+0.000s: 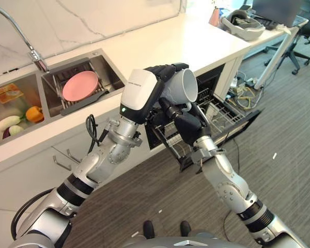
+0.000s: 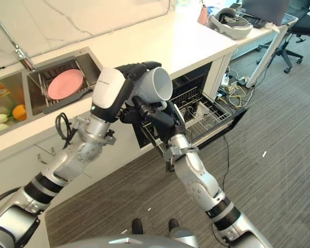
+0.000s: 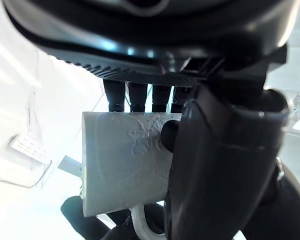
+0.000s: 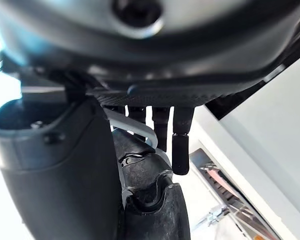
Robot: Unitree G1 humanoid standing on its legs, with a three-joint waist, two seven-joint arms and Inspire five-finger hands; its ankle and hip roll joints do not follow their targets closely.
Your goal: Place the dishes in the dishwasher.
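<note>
Left hand (image 1: 165,77) is curled round a light grey ceramic mug (image 1: 182,86), fingers over its far side and thumb on the near wall, holding it in the air above the open dishwasher's pulled-out wire rack (image 1: 225,111) with its mouth turned right. Right hand (image 1: 188,121) sits just under the mug at its handle, fingers bent there; whether it grips the handle can't be told. A round pink plate (image 1: 80,85) lies in the steel sink (image 1: 106,64), far left.
</note>
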